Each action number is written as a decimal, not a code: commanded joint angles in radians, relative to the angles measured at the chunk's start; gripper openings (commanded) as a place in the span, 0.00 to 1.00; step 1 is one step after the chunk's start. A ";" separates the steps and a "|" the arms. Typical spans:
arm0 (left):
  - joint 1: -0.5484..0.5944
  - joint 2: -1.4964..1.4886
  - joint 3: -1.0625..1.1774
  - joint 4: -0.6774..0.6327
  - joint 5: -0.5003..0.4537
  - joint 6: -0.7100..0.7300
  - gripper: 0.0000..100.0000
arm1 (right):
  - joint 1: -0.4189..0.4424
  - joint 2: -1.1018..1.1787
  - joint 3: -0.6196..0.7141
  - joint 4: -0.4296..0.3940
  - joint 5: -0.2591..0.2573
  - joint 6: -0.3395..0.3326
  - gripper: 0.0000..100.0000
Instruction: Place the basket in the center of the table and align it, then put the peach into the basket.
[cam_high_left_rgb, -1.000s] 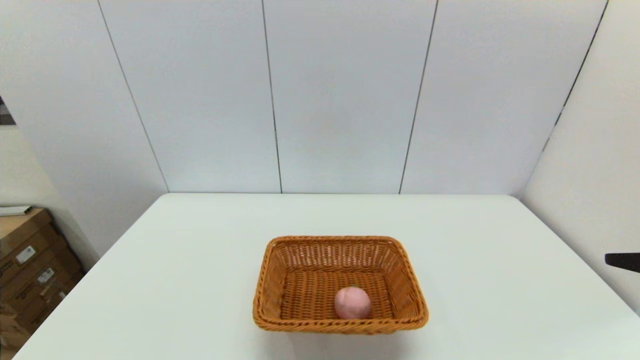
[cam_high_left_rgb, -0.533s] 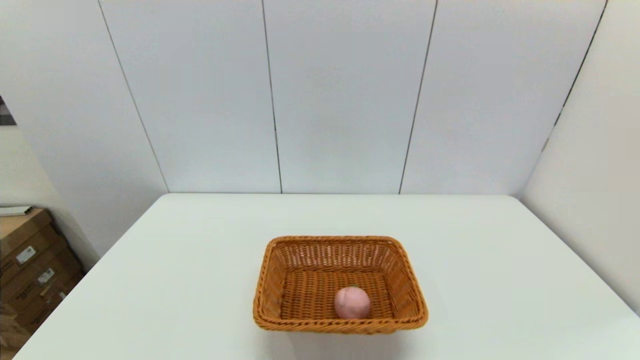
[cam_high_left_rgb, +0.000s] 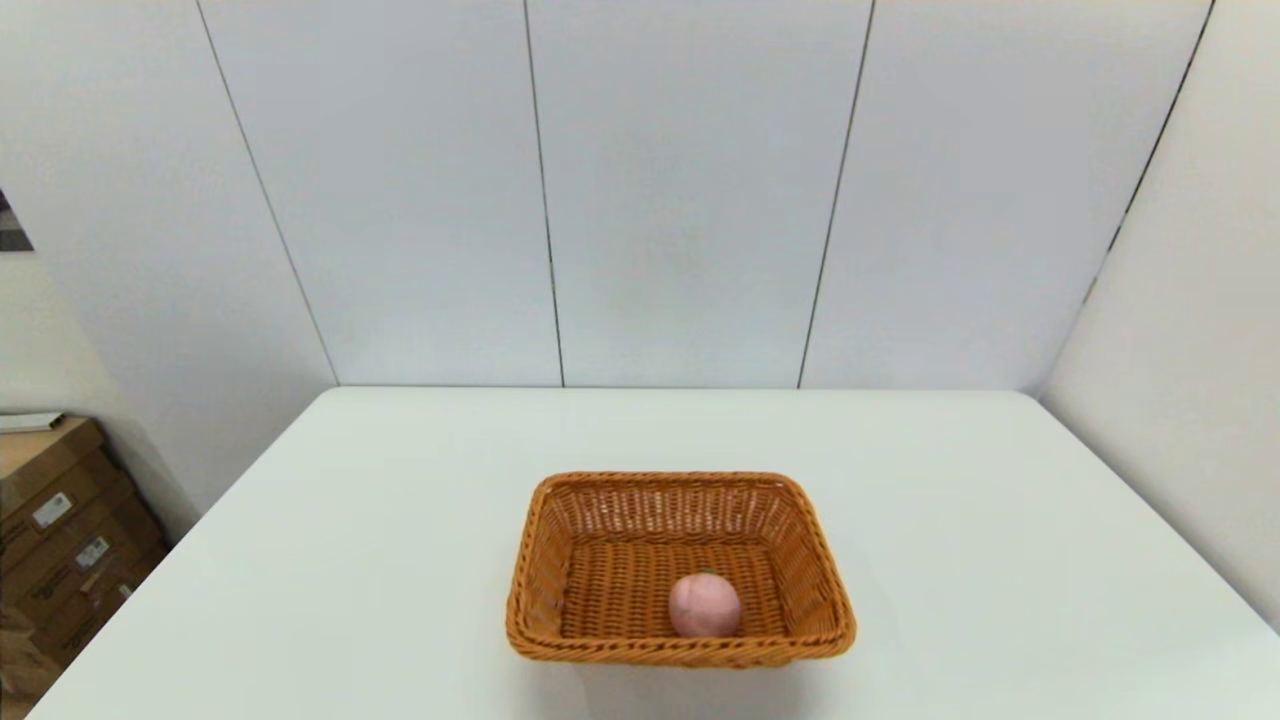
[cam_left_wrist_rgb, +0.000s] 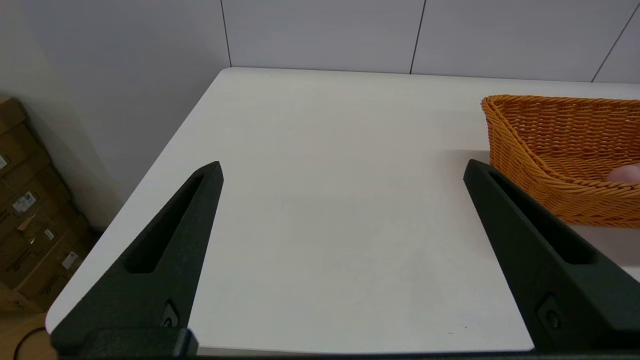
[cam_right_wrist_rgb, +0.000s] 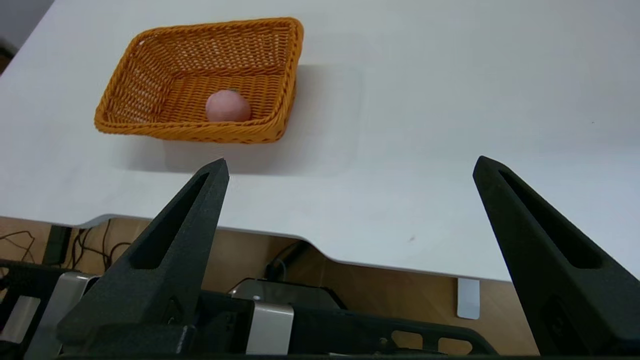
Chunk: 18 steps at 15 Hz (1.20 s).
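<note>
a bare test room or lab: plain panelled walls (cam_high_left_rgb: 690, 190) close around a white table (cam_high_left_rgb: 400, 520), with stacked cardboard boxes (cam_high_left_rgb: 60, 530) and loose cables (cam_right_wrist_rgb: 75, 240) on the floor beside it.

Behind the scene stands a pale panelled wall (cam_high_left_rgb: 690, 190), split by thin dark vertical seams, and a second plain wall (cam_high_left_rgb: 1190, 400) closes in on the right. In the lower left corner, stacked cardboard boxes (cam_high_left_rgb: 60, 540) with small white labels sit on the floor against the wall. From the right wrist camera, dark cables (cam_right_wrist_rgb: 95, 235) hang over a brown floor (cam_right_wrist_rgb: 500, 310), near a small white bracket (cam_right_wrist_rgb: 468, 298)
</note>
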 joint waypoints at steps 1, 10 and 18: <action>0.000 -0.001 0.000 0.000 0.000 -0.001 1.00 | -0.004 -0.066 0.020 0.007 -0.010 0.007 1.00; 0.000 0.001 0.000 -0.001 0.000 -0.001 1.00 | 0.295 -0.275 0.126 0.000 -0.342 0.044 1.00; 0.000 0.001 0.000 0.000 0.000 -0.001 1.00 | 0.292 -0.484 0.683 -0.683 -0.501 -0.059 1.00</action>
